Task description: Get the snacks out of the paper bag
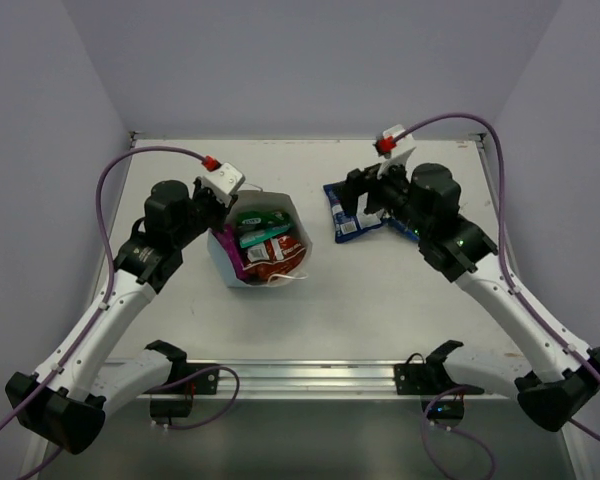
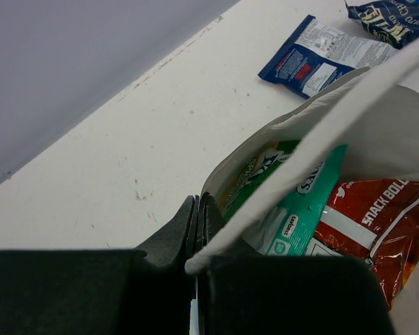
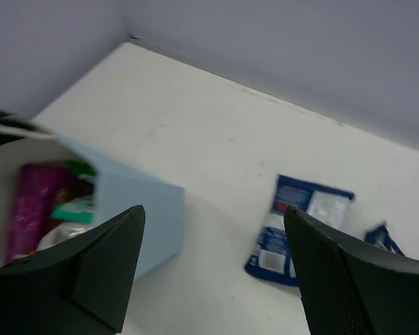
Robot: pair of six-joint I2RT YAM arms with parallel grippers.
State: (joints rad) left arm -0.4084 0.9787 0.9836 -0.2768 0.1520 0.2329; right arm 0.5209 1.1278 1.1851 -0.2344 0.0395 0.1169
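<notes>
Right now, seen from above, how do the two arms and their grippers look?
The left arm and the right arm have white links and black joints. A purple cable with a red plug runs to each white wrist piece. The fingers are black.

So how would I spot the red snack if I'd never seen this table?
On the left half of the white table sits an open light blue paper bag. Look inside it, at the side nearest the robot's bases: the red packet lies there, beside a pink packet and a green packet. It is the only red one, with white writing.
</notes>
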